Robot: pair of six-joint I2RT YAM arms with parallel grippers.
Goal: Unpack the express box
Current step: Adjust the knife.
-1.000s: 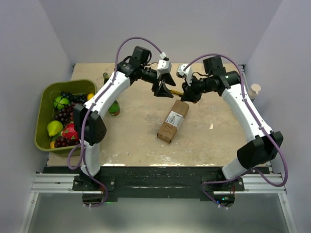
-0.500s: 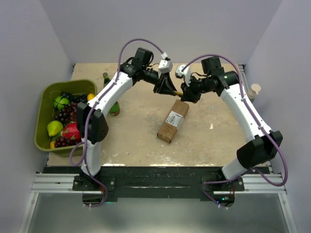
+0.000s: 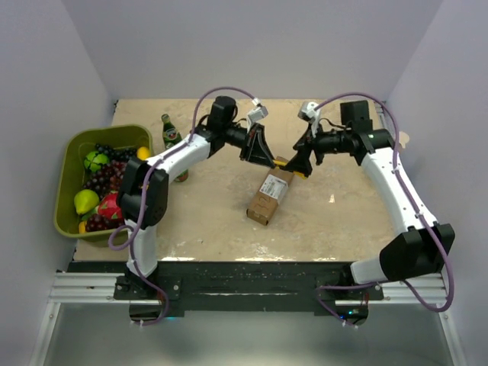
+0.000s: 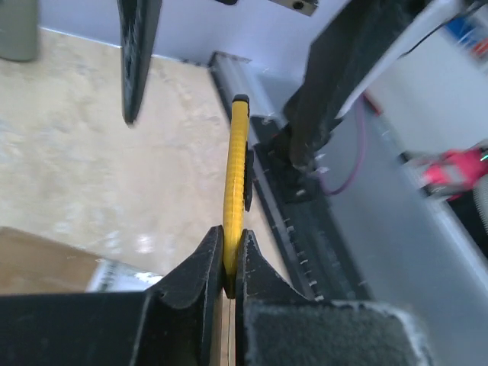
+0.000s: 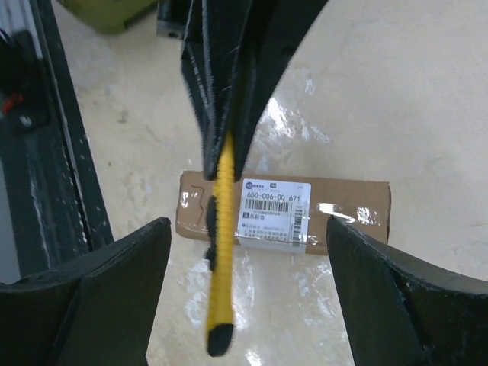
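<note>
The express box [image 3: 272,192], a brown carton with a white label [image 5: 276,210], lies flat on the table between the arms; it also shows as express box [image 5: 343,206]. Above its far end, my left gripper [image 3: 263,149] is shut on one end of a slim yellow utility knife [image 4: 235,175]. The jaws of the left gripper [image 4: 231,233] pinch the knife edge-on. My right gripper [image 3: 302,162] stands open just right of the knife. In the right wrist view the knife [image 5: 219,259] hangs free between the wide-apart fingers [image 5: 91,297] of the right gripper [image 5: 248,225].
A green bin [image 3: 72,145] of fruit sits at the table's left edge. A green bottle [image 3: 169,131] stands behind it. A paper cup [image 3: 402,139] is at the far right edge.
My left gripper closed on the yellow knife. My right gripper, shut on the knife before, opened and let it go. The box has not moved.
</note>
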